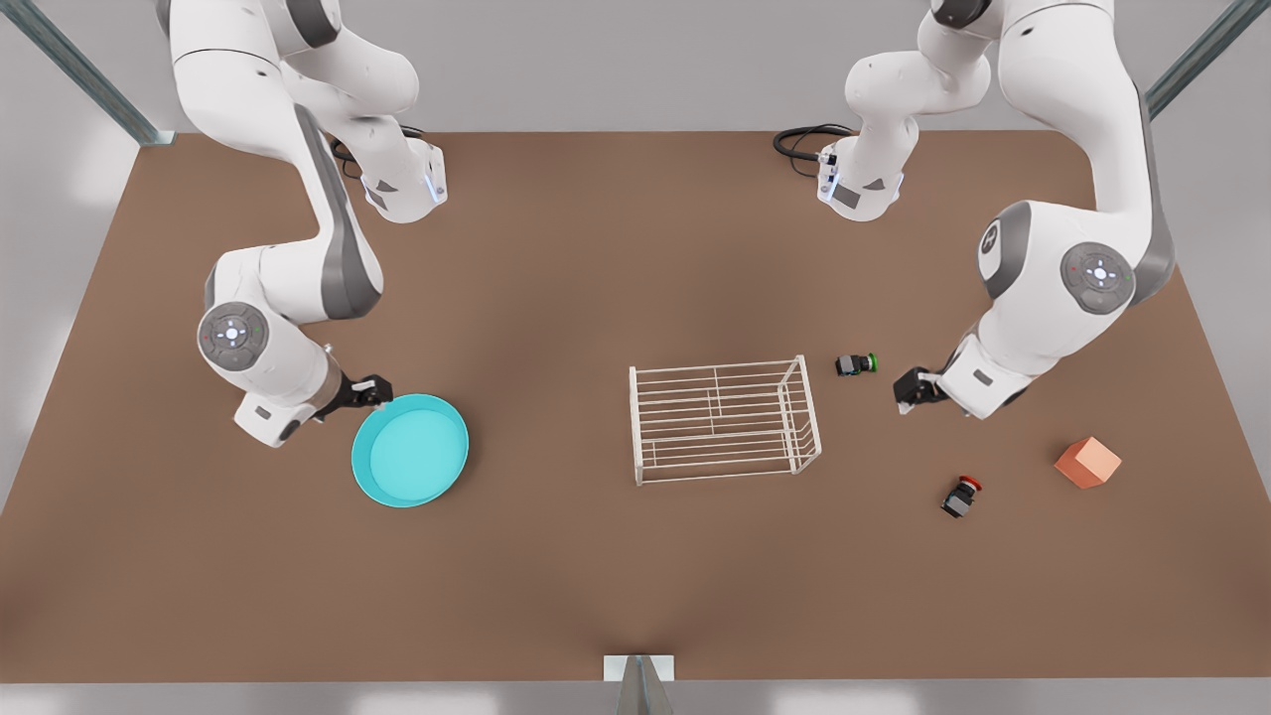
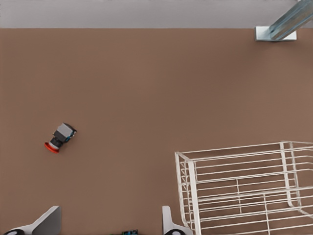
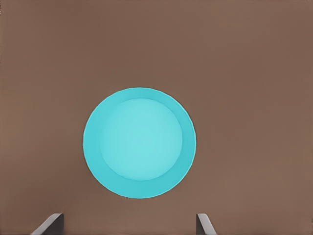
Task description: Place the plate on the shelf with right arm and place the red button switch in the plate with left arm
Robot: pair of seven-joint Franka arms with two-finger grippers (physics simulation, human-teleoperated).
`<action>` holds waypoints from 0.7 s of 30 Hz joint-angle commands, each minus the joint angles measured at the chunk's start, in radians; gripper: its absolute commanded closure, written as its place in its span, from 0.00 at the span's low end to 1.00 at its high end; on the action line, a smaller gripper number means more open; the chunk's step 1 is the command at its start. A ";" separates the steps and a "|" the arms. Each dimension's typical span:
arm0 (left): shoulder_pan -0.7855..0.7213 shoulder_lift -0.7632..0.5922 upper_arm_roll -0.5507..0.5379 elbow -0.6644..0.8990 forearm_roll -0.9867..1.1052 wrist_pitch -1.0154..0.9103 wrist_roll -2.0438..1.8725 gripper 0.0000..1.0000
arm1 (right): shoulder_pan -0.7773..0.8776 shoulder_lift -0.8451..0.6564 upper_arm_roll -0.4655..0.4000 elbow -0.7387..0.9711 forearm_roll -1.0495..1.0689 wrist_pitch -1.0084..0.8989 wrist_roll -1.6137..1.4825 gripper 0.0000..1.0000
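I have the right gripper (image 1: 375, 390) by the rim of the turquoise plate (image 1: 410, 450), fingers spread wide and empty; the plate lies flat on the brown table (image 1: 596, 576), well apart from the white wire shelf (image 1: 723, 420). My left gripper (image 1: 909, 389) hangs between the green-capped switch (image 1: 856, 364) and the red button switch (image 1: 961, 496), jaws parted, holding nothing. An orange-pink cube (image 1: 1087, 463) sits nearby

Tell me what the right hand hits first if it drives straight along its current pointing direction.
Probably the plate: the right wrist view looks straight down onto it, centred ahead of the open right hand, with bare table around it. Height above the plate is unclear.
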 commanded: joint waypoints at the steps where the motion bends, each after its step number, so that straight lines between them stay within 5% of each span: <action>1: 0.000 0.001 -0.001 0.001 0.007 0.032 -0.071 0.00 | -0.001 -0.001 0.001 0.001 -0.003 0.000 -0.034 0.00; 11: -0.062 0.113 0.004 0.001 0.101 0.100 0.179 0.00 | -0.248 0.254 -0.007 0.005 0.147 0.153 -0.190 0.00; 21: -0.013 0.169 0.009 0.004 0.137 0.178 0.690 0.00 | -0.217 0.398 0.001 -0.010 0.179 0.277 -0.238 0.00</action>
